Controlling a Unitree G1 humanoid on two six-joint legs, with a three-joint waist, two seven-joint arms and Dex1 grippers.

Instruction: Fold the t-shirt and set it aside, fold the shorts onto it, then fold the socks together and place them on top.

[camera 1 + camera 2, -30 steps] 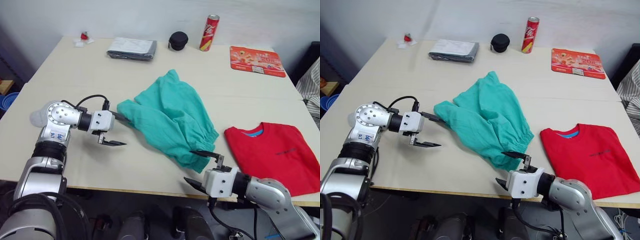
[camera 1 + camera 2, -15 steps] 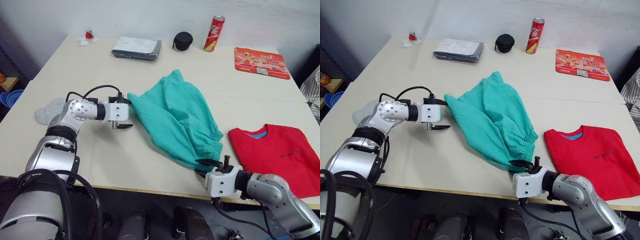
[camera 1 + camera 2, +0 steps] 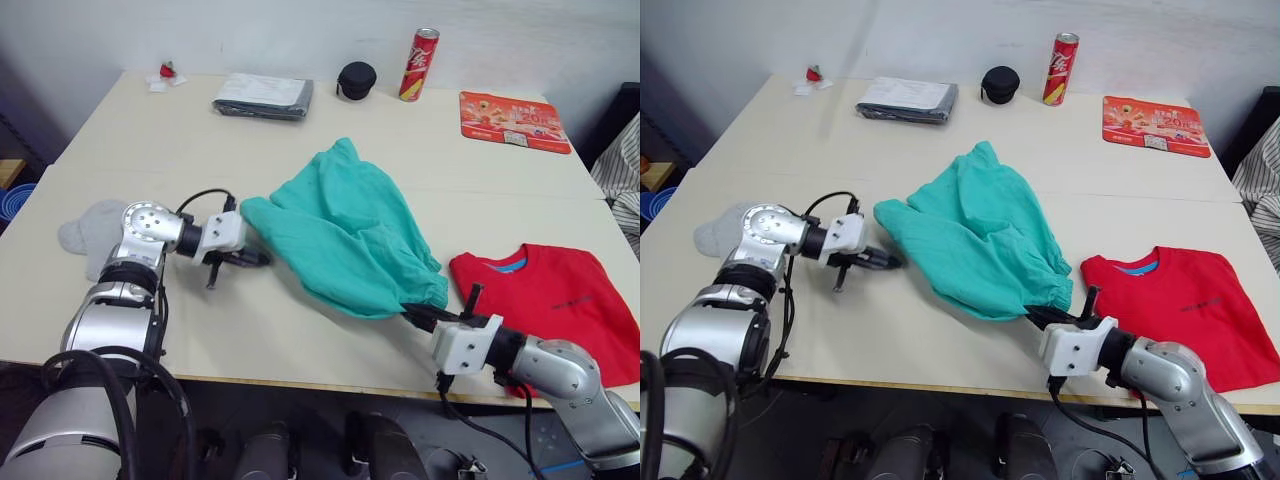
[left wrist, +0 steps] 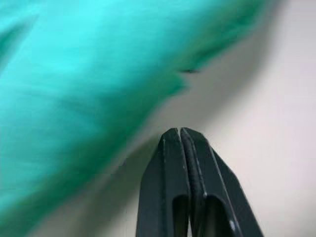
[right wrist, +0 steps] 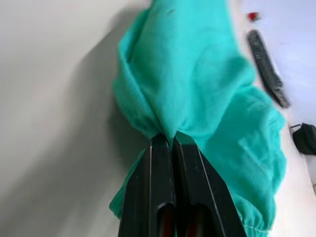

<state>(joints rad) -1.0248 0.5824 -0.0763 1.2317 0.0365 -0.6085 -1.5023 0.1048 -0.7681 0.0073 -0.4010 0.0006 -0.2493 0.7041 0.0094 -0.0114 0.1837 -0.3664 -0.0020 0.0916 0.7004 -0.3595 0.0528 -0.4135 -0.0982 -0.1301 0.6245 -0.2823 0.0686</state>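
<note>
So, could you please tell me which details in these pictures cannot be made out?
- Left wrist view: the shorts are blurred, so whether the shut left gripper pinches any cloth is unclear.
- Head views: the shorts hide the right gripper's fingertips.
- The right gripper arm covers the t-shirt's lower left corner, and its chest print is too small to read.
- The left arm partly covers the socks, so they can't be counted.
</note>
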